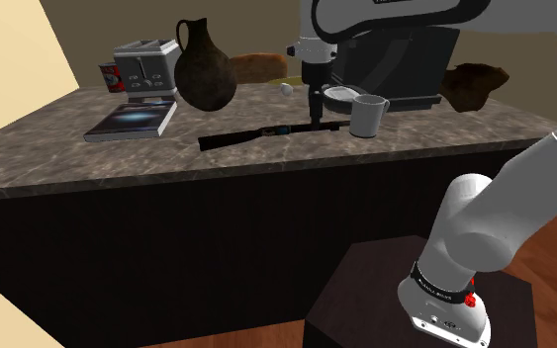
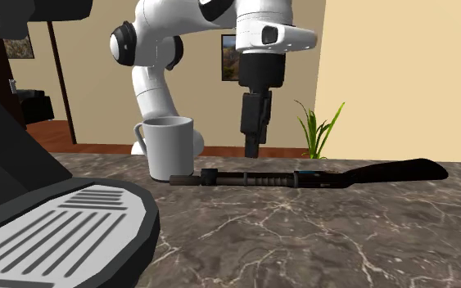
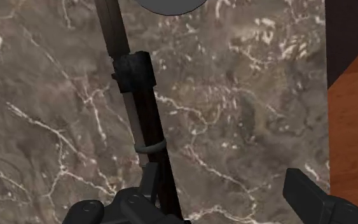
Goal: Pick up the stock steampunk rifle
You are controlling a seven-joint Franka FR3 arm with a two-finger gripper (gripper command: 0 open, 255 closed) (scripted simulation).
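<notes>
**open hand above the rifle on the marble desk**

we see the rifle (image 1: pixel 271 132) lying flat on the dark veined desk (image 1: pixel 266 166), close to its near edge in the shoulder view. the slim barrel points to that view's right and ends just beside a pale mug (image 1: pixel 368 117). the broader dark stock points to that view's left.

in the second exterior view the rifle (image 2: pixel 302 177) runs across the desk (image 2: pixel 318 245), with its stock at that view's right and its muzzle at the base of the mug (image 2: pixel 169 147). the black hand (image 2: pixel 253 149) hangs straight down over the barrel, apart from it, on the white arm.

in the shoulder view the hand (image 1: pixel 314 115) stands over the barrel, left of the mug.

in the wrist view the hand (image 3: pixel 222 188) has its fingers spread wide and holds nothing. the rifle (image 3: pixel 139 108) passes close by one finger (image 3: pixel 139 207), while the other finger (image 3: pixel 311 194) stands well apart.

farther back on the desk, in the shoulder view, stand a dark jug (image 1: pixel 204 67), a toaster (image 1: pixel 142 61) and a black coffee machine (image 1: pixel 400 54). a book (image 1: pixel 133 121) lies flat in front of the toaster.
</notes>
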